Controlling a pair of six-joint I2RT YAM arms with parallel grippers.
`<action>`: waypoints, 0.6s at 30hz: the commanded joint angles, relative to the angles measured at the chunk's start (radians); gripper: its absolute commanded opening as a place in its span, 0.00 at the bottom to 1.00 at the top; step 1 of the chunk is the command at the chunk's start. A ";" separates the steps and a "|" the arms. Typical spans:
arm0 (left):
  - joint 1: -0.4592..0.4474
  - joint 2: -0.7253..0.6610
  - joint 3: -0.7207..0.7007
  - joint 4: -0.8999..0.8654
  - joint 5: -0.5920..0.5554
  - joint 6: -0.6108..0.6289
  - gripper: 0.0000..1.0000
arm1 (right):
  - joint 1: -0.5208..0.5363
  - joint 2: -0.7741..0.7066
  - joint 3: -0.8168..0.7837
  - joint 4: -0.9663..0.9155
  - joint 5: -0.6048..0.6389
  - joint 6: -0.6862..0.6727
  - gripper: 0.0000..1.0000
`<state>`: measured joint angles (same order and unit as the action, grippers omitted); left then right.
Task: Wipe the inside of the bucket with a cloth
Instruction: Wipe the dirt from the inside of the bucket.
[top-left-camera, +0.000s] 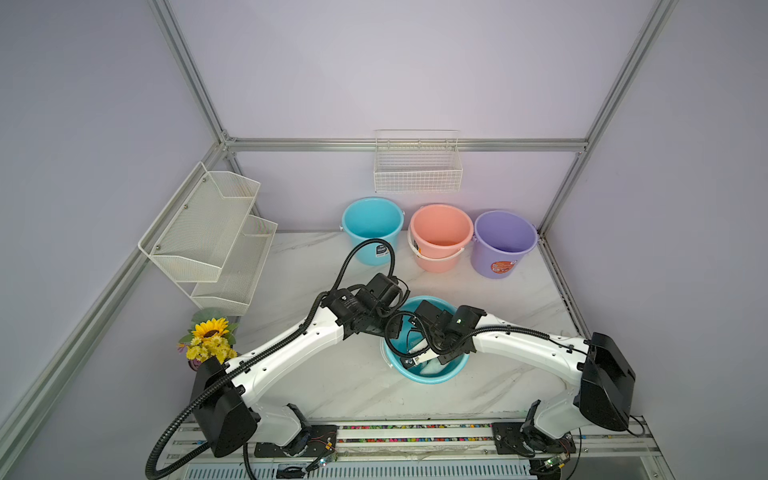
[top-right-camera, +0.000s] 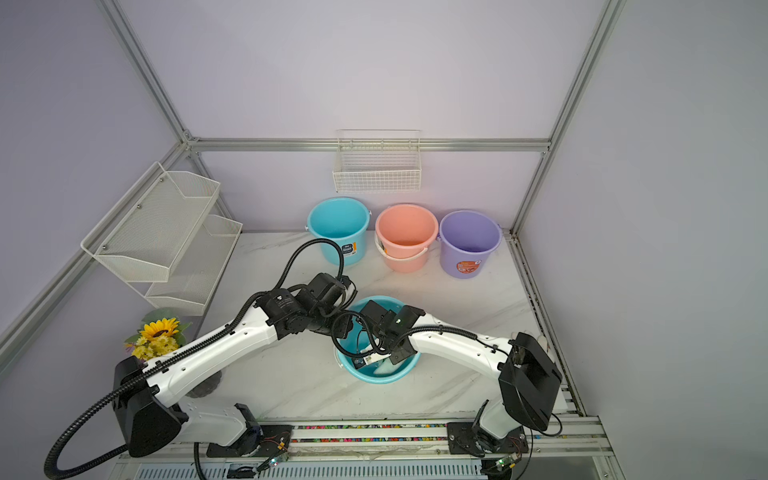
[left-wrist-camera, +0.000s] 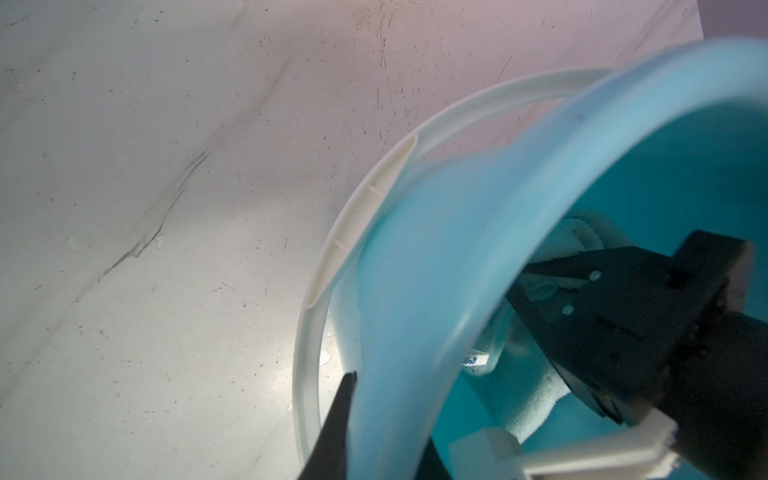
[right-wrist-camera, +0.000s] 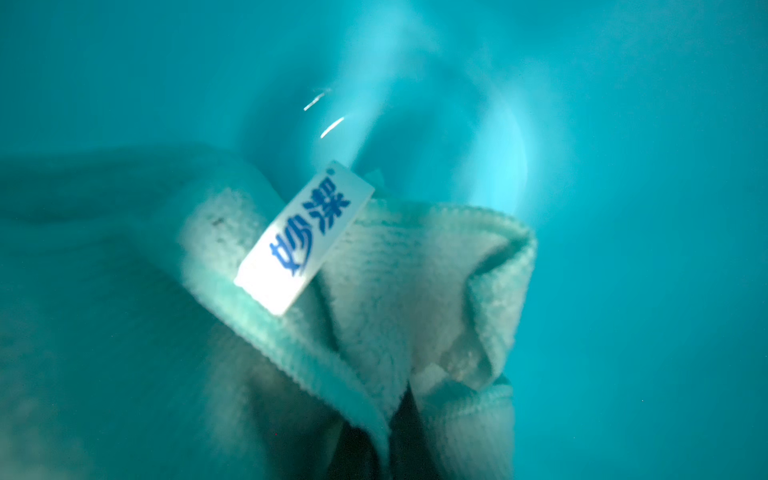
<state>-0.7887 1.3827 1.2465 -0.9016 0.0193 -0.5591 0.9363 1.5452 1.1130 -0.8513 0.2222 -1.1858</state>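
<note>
– The cloth (right-wrist-camera: 374, 299): what holds it?
– The right gripper (right-wrist-camera: 401, 432); its jaws are closed on a bunched fold; the cloth hangs inside the bucket (top-left-camera: 432, 377), white tag (right-wrist-camera: 305, 237) showing.
– And the left gripper (left-wrist-camera: 386, 419)?
– Its jaws pinch the bucket's rim; the bucket stands on the table (top-left-camera: 332, 386), between the two arms.

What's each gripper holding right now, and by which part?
Right gripper: the cloth, pinched at a bunched fold near its tag, inside the bucket. Left gripper: the bucket, clamped on its rim wall.

Rear blue bucket (top-left-camera: 372, 224), pink bucket (top-left-camera: 440, 232) (maybe stacked pair), purple bucket (top-left-camera: 505, 237); wire basket (top-left-camera: 417, 174) above; sunflowers (top-left-camera: 210, 330) left.
</note>
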 joint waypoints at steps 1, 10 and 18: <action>0.003 -0.016 0.063 0.062 -0.006 -0.010 0.00 | -0.015 0.024 -0.063 0.092 -0.081 0.014 0.00; -0.001 -0.011 0.065 0.063 -0.021 -0.009 0.00 | -0.078 0.033 -0.122 0.236 -0.193 0.081 0.00; 0.000 -0.011 0.030 0.092 -0.091 -0.004 0.00 | -0.080 -0.132 -0.050 0.164 -0.223 0.176 0.00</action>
<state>-0.7925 1.3914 1.2503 -0.8734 -0.0280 -0.5575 0.8680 1.4906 1.0153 -0.6506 0.0433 -1.0649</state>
